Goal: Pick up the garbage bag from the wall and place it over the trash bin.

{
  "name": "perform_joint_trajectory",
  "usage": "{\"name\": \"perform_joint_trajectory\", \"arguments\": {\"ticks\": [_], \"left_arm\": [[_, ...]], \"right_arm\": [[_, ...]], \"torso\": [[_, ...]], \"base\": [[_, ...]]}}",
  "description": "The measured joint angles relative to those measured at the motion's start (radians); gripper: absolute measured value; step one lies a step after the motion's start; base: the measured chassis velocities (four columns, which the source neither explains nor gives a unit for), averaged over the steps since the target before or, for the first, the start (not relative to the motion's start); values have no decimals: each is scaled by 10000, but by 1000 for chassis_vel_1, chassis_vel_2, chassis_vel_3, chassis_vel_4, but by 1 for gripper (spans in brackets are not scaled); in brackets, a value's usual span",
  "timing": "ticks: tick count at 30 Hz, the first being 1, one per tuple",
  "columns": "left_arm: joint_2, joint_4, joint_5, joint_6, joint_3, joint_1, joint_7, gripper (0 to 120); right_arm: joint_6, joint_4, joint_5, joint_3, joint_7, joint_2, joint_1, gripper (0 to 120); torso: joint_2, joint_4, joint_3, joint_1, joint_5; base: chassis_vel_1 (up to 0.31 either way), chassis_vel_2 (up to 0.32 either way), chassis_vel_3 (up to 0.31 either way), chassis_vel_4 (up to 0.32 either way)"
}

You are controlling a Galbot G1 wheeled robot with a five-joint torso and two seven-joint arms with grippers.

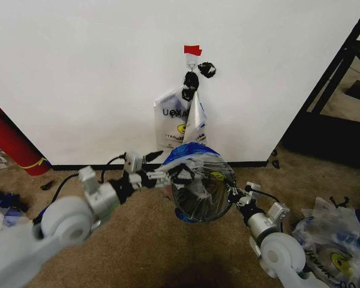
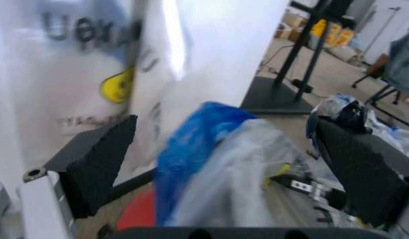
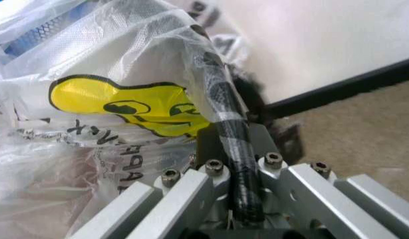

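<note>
The garbage bag (image 1: 199,170) is a see-through film with blue handles and a yellow logo, draped over the mouth of the small round black trash bin (image 1: 195,219) on the carpet in front of the wall (image 1: 96,78). My left gripper (image 1: 168,177) is at the bag's left side, open, with the blue handle (image 2: 194,149) between its wide-spread fingers (image 2: 101,162). At the bin's right rim my right gripper (image 1: 233,194) is shut on the garbage bag (image 3: 124,99), its film wrapped over the closed fingers (image 3: 234,149).
Other printed see-through bags (image 1: 179,120) and black knotted lumps (image 1: 192,79) hang from the hook below a red tape patch (image 1: 192,50). A big red cylinder (image 1: 12,146) leans at the left. A pile of bags (image 1: 336,240) lies at the right, near a black stand base (image 1: 330,135).
</note>
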Motion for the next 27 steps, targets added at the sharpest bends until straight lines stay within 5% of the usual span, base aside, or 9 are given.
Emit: {"name": "perform_joint_trajectory", "arguments": {"ticks": [13,27], "left_arm": [[-240,704,-590,741,301,-599,54,91],[-552,1036,-897,943,688,-912,277,55]], "right_arm": [[-75,174,-138,-322,-80,-238,85,0],[-247,294,-180,-437,79,-235,122,0]], "torso": [[0,-6,-1,0,-5],[0,-6,-1,0,-5]], "base": [[0,0,0,0],[0,0,0,0]]}}
